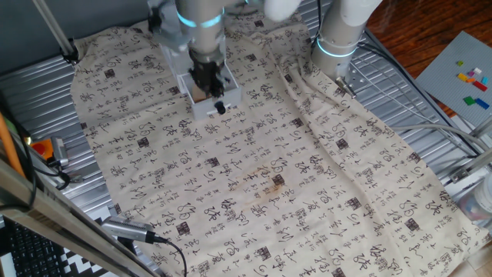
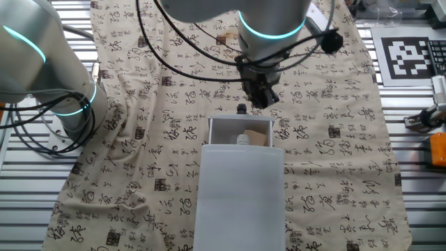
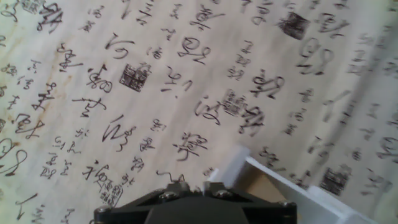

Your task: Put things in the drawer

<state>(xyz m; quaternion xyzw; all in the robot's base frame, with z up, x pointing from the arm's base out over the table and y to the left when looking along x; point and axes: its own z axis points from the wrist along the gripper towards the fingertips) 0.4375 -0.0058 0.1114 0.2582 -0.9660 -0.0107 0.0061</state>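
The other fixed view showed the white drawer pulled out toward the arm from the front of its unit, a black knob at the drawer's front. Inside lay the tan block, against the right side of the compartment, with a small pale item just beside it that was too small to identify. The gripper hung just beyond the knob, slightly to its right, above the cloth printed with black characters. Its dark fingers looked close together with nothing between them, but I could not tell whether the jaws were fully pressed shut.

In one fixed view the gripper stood over the drawer, hiding most of the inside; a sliver of the tan block showed at the left of the fingers, and the knob pointed toward the camera. A grey board with tiny coloured bricks lay well apart at the right edge.

The hand view looked down at the cloth, with a white corner of the drawer and a patch of tan at the bottom, and the gripper's dark base along the lower edge.
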